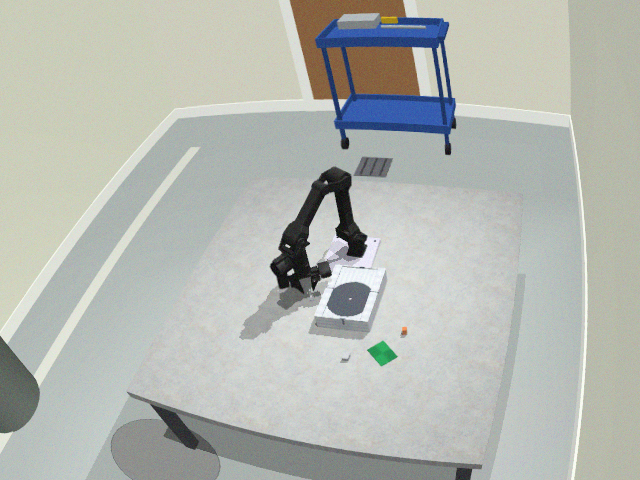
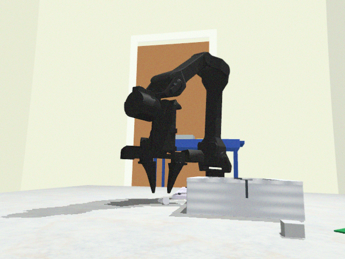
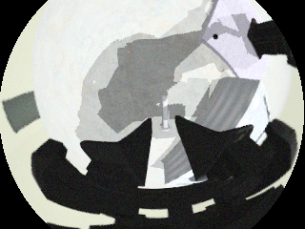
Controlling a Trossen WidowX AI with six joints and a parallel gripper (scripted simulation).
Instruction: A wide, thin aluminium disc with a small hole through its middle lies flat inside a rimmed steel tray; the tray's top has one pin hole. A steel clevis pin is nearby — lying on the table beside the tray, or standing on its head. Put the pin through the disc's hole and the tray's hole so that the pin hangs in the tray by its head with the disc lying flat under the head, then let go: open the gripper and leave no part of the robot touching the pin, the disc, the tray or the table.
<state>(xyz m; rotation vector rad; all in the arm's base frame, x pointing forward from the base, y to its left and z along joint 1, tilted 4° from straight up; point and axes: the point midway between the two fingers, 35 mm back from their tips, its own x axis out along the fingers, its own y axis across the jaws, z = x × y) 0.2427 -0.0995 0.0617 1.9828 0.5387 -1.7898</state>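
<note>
The gripper [image 1: 308,290] [image 2: 160,192] [image 3: 163,120] stands partly open, with its fingers pointing down, and it has nothing between them. Directly under it, or nearly so, is the clevis pin [image 2: 165,200] [image 3: 165,112]. The pin lies on its side on the table [image 1: 232,361] [image 2: 111,237] [image 3: 62,72], to the left of the tray [image 1: 343,323] [image 2: 217,197] [image 3: 229,100]. In the exterior view its round head faces the near side, and a gap remains between this head and the fingertips above. In the top view the pin cannot be made out with certainty.

The important relation seems to be the long axis. In the wrist view the shaft runs through the gap between the two fingertips, so the fingers would close across it, one on each side. Probably no large turn of the wrist is needed, only a lowering and perhaps a small correction to the right. If the hand comes down off centre, one tip could land on the pin.

Farther to the right, the dark disc [image 1: 341,304] lies flat in the tray. After the grasp, the lying shaft must be brought upright, head on top, before it can enter the hole.
</note>
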